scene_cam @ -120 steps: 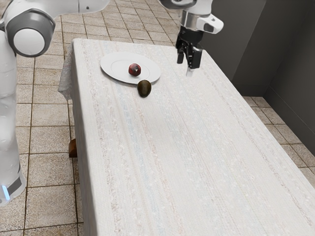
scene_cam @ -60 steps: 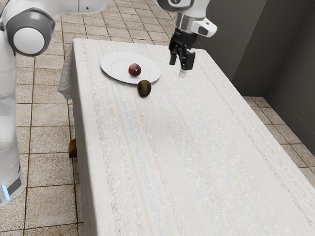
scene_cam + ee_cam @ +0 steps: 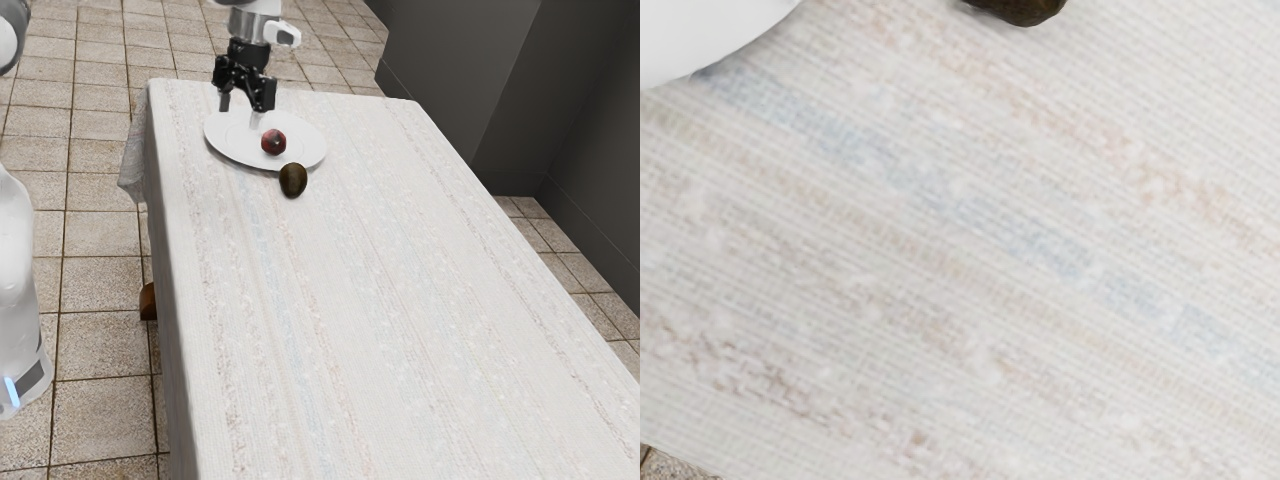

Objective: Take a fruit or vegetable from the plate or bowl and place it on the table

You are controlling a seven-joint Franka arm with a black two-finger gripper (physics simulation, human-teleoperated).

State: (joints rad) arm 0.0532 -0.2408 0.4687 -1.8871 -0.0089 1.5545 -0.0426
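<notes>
My gripper (image 3: 241, 108) hangs open above the far side of the white plate (image 3: 222, 146), its two black fingers apart with nothing between them. A dark red round fruit (image 3: 273, 142) lies on the plate, toward the exterior view's right from the gripper. Just beside the plate's near rim, a dark brown oval fruit or vegetable (image 3: 293, 180) rests on the cloth. The wrist view has part of the plate (image 3: 700, 35) and the lower end of the brown fruit (image 3: 1022, 10).
A pale striped cloth covers the table (image 3: 370, 330). Its long edge runs down the exterior view's left side, above the tiled floor (image 3: 105, 300). Dark grey walls (image 3: 500, 80) stand beyond the table's far right edge.
The arm has swung my gripper toward the exterior view's left, from beyond the plate's right side to above the plate. Both fruits and the plate stayed where they were.
</notes>
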